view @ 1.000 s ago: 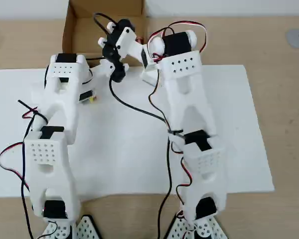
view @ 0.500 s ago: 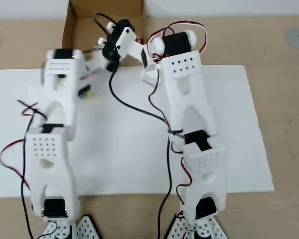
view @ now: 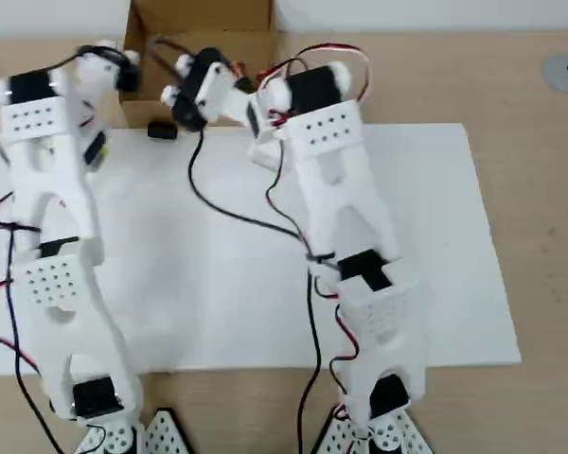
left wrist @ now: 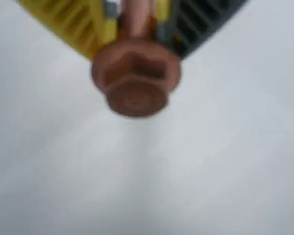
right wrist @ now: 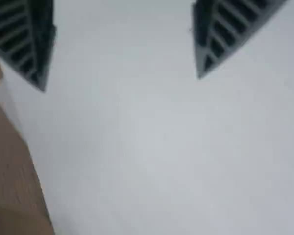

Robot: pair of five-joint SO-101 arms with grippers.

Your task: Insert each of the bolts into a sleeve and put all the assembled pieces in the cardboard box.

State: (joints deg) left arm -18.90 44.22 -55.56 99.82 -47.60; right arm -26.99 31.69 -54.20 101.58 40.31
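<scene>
A copper bolt (left wrist: pixel 136 81) with a hex flange head hangs head-down over the white sheet (left wrist: pixel 210 171). My left gripper (left wrist: pixel 137 24) is shut on its shank, one yellow finger (left wrist: pixel 73 24) and one black finger on either side. In the high view the left arm (view: pixel 47 123) stands at the sheet's far left corner. My right gripper (right wrist: pixel 122 49) is open, its black fingers (right wrist: pixel 225 34) wide apart above bare sheet with nothing between them. Seen from above, the right gripper (view: pixel 170 118) hovers by the sheet's far edge, just in front of the cardboard box (view: pixel 204 38).
The white sheet (view: pixel 265 255) covers most of the wooden table (view: pixel 530 123). Bare wood (right wrist: pixel 10 186) shows beside the sheet under the right gripper. Black and red cables trail from both arms across the sheet.
The left arm has swung left to the sheet's far left corner. The right arm has shifted slightly left, its gripper lower by the sheet's far edge.
</scene>
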